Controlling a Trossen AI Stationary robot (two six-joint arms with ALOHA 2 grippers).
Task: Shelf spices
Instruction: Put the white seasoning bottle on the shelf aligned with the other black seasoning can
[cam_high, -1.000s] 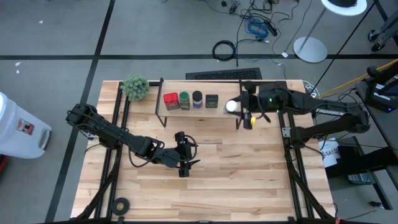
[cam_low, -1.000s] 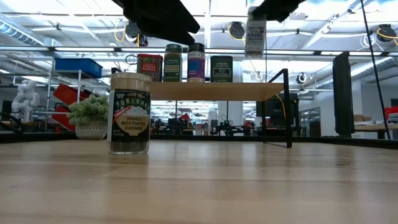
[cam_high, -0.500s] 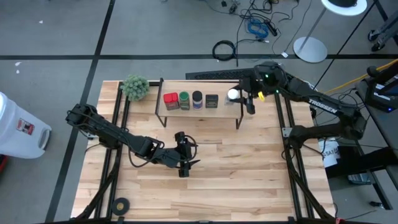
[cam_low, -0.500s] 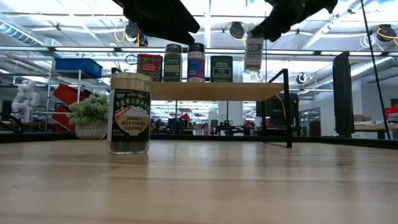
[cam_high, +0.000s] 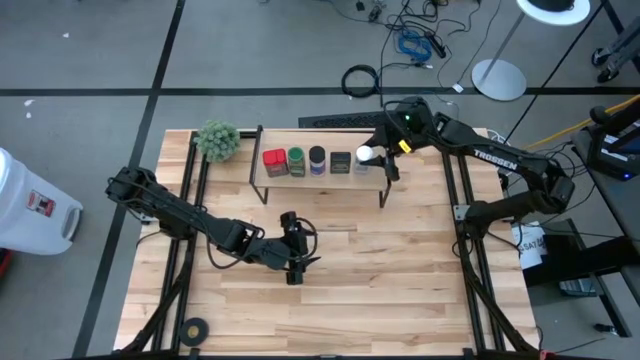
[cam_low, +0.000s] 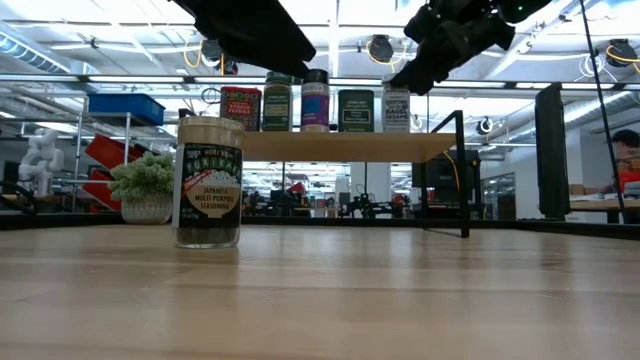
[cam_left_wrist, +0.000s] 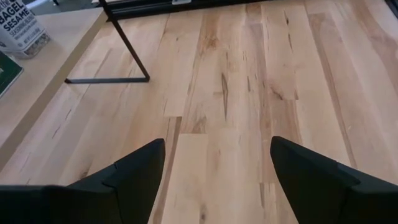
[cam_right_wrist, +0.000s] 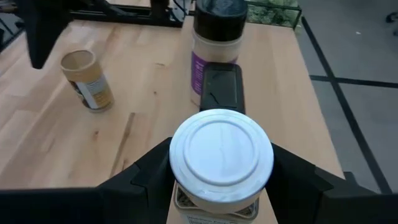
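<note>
White-lidded jar (cam_high: 366, 155) clamped between right gripper (cam_right_wrist: 219, 180) fingers, at right end of shelf (cam_low: 340, 146), beside dark square tin (cam_low: 355, 111). Left gripper (cam_left_wrist: 217, 171) spread wide, empty, above tan cylinder (cam_low: 208, 182) mid-table.

floor: grey, with dark seams (cam_high: 90, 60)
cables: coiled behind the table (cam_high: 362, 79)
lamp: round base (white) (cam_high: 498, 78)
ceiling: bright strip lights (cam_low: 100, 25)

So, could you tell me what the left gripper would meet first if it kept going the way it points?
Nothing close: ahead of the open left gripper lies bare tabletop. Off to the left of that line stands the shelf's black leg; the tabletop is probably the first obstacle, though depth is hard to judge.
</note>
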